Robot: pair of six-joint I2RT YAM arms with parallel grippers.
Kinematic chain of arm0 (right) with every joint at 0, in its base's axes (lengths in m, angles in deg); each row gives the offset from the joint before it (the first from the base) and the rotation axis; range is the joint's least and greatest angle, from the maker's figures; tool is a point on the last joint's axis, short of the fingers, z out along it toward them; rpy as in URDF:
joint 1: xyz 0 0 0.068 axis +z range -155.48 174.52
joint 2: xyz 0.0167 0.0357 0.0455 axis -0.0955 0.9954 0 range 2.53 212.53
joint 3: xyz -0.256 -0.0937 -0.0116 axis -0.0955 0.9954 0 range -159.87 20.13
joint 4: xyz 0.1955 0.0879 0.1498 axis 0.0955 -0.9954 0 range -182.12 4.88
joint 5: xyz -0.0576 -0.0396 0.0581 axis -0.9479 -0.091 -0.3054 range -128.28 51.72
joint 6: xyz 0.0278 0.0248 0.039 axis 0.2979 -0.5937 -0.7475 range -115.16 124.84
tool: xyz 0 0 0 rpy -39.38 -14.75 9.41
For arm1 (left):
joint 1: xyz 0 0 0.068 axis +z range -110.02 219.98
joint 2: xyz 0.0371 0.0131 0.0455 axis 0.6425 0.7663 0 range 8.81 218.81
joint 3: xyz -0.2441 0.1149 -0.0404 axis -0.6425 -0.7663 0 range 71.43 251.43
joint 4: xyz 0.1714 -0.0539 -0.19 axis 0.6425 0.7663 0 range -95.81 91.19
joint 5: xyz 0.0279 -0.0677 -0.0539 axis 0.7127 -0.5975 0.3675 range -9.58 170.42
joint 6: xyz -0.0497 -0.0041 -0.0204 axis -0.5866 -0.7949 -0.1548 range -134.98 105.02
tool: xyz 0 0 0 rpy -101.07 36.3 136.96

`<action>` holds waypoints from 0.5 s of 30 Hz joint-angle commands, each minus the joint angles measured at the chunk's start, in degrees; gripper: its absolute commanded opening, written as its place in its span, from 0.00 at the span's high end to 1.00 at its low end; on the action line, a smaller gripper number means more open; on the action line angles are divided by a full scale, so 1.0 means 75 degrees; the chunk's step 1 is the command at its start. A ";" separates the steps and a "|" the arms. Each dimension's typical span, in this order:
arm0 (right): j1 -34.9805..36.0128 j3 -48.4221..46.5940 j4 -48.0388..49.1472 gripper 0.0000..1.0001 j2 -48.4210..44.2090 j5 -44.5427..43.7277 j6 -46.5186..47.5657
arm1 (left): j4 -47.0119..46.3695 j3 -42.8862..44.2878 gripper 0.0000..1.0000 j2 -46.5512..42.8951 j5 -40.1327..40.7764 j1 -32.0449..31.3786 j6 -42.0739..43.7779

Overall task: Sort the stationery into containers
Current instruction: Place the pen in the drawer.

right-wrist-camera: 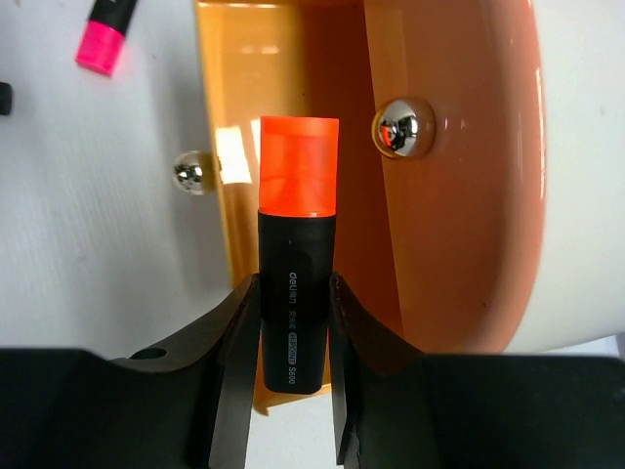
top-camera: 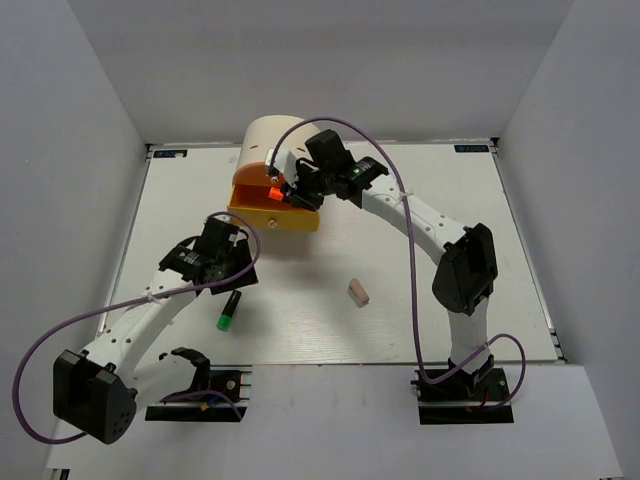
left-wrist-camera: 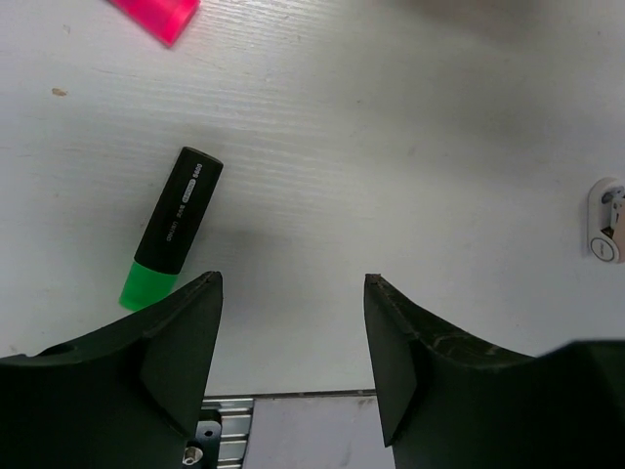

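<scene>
My right gripper (top-camera: 284, 190) is shut on the orange-red highlighter (top-camera: 272, 190) and holds it over the open yellow drawer (top-camera: 285, 220) of the cream cabinet (top-camera: 268, 138). In the right wrist view the highlighter (right-wrist-camera: 296, 254) sits between the fingers, its cap over the yellow drawer (right-wrist-camera: 229, 88), beside the orange drawer (right-wrist-camera: 469, 176). My left gripper (top-camera: 232, 275) is open and empty above the table. The green highlighter (top-camera: 229, 312) lies just near of it, left of the fingers in the left wrist view (left-wrist-camera: 174, 227). The pink highlighter (right-wrist-camera: 103, 39) lies left of the drawers. The pink stapler (top-camera: 358, 290) lies mid-table. No white sticks show.
The orange drawer (top-camera: 252, 185) is pulled out less than the yellow one; each has a round knob (right-wrist-camera: 401, 127). The table's near edge and a metal mount (left-wrist-camera: 220, 435) show beyond the left fingers. The pink stapler's end sits at the right.
</scene>
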 commanded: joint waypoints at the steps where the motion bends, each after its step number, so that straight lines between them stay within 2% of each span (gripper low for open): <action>1: -0.0058 -0.0363 0.0476 0.80 0.0025 -0.0167 -0.0054 | 0.0025 0.0068 0.30 0.0074 0.0298 -0.0039 -0.0318; 4: -0.0094 -0.0328 0.0488 0.64 0.0037 -0.0132 -0.0077 | -0.0046 -0.0084 0.30 0.0249 0.0298 -0.0039 -0.0413; 9: -0.0094 0.0035 0.0570 0.45 -0.0361 0.0114 -0.0124 | -0.0221 -0.0249 0.29 0.0320 0.0227 -0.0039 -0.0577; 15: -0.0117 0.0293 0.0629 0.45 -0.0864 0.0267 -0.0288 | -0.0549 -0.0507 0.28 0.0553 0.0367 -0.0039 -0.0869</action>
